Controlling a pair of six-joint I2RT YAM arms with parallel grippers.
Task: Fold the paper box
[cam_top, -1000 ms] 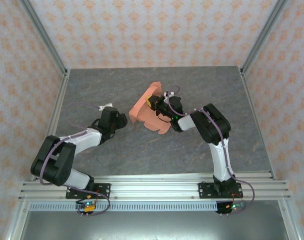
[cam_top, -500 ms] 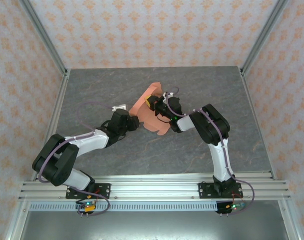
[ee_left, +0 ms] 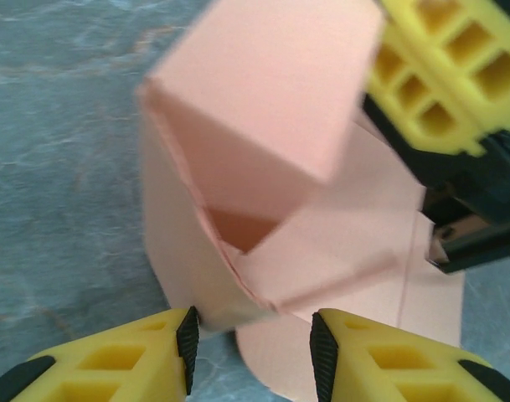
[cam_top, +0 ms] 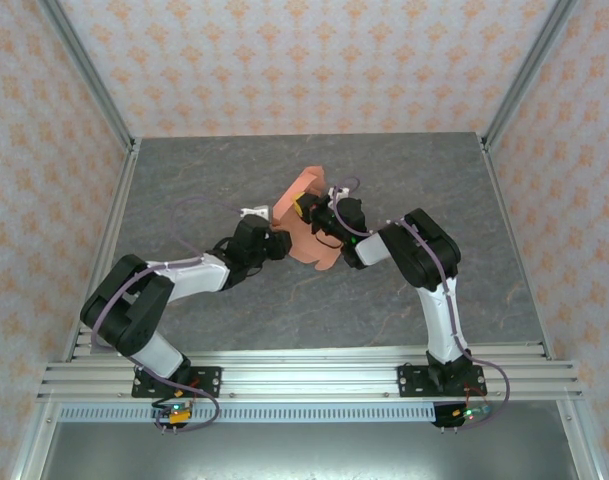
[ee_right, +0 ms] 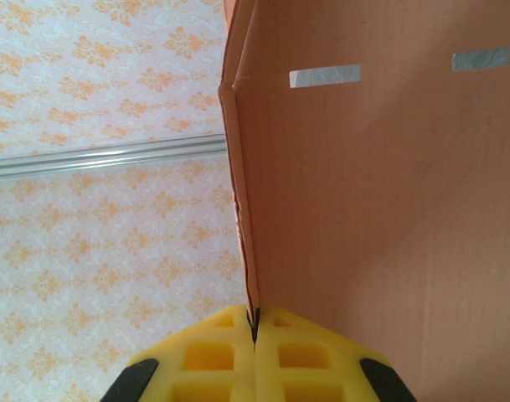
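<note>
The paper box (cam_top: 306, 185) is a salmon-orange card, partly folded and held tilted above the middle of the table. My right gripper (cam_top: 307, 208) is shut on one of its edges; the right wrist view has the yellow fingertips (ee_right: 255, 322) pinching the card wall (ee_right: 380, 209). My left gripper (cam_top: 276, 243) has come up against the box from the left. In the left wrist view its jaws (ee_left: 253, 352) are open and straddle a folded lower corner of the box (ee_left: 271, 100). The left pad (ee_left: 188, 335) touches the card. The right gripper's fingers (ee_left: 447, 75) show at the upper right.
The grey marbled table (cam_top: 184, 180) is bounded by patterned walls and aluminium posts at the back corners. An aluminium rail (cam_top: 304, 375) carrying both arm bases runs along the near edge.
My left arm has reached right, up to the box, and its jaws have narrowed around the lower corner. The box has turned slightly. The right gripper has kept its hold.
</note>
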